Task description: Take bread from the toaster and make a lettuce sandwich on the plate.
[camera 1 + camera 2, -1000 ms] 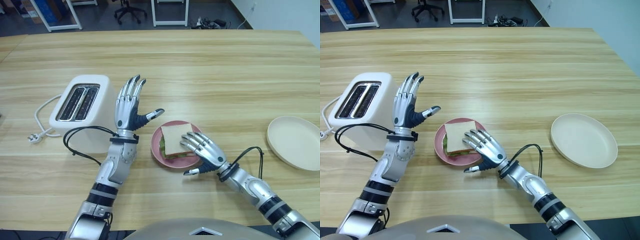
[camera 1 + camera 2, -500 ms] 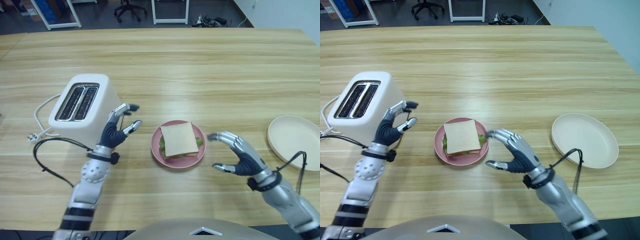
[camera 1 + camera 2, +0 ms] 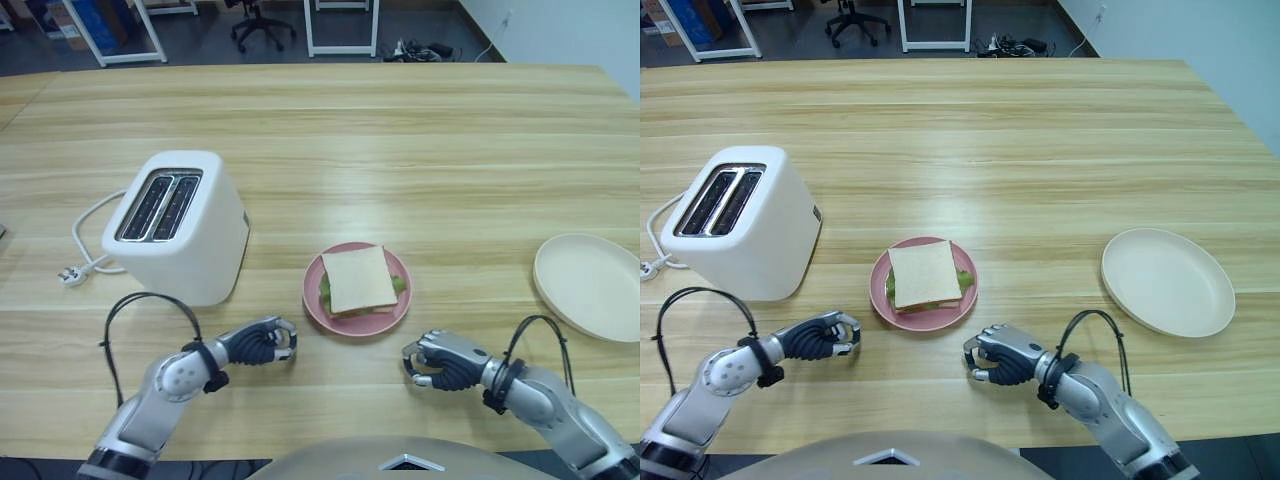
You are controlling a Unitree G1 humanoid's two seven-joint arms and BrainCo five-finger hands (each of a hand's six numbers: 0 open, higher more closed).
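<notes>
- The fingers (image 3: 274,337) of my left hand (image 3: 250,346) are curled in, like a loose fist, and I see nothing inside them.
- The fingers (image 3: 424,352) of my right hand (image 3: 445,364) are curled in the same way, and they also grip nothing.
- Both hands are low over the table (image 3: 420,150), close to its near edge. I cannot tell if they touch the wood.
- The left hand is to the near left of the pink plate (image 3: 311,303) and the right hand is to its near right. Both are apart from the plate, and the curled fingers of the two hands point toward each other.
- On the pink plate lies the sandwich (image 3: 357,279). The top slice of bread is white and flat, and a little turned against the table edge.
- Some green lettuce (image 3: 324,291) comes out under the bread on the left and right sides.
- The toaster (image 3: 190,235) stands upright to the left of the pink plate, near it but not touching. Its two slots are on top and look dark.
- A white cord with a plug (image 3: 70,275) lies on the table, left of the toaster.
- A cream plate (image 3: 590,285) is well apart, at the right edge of the table.
</notes>
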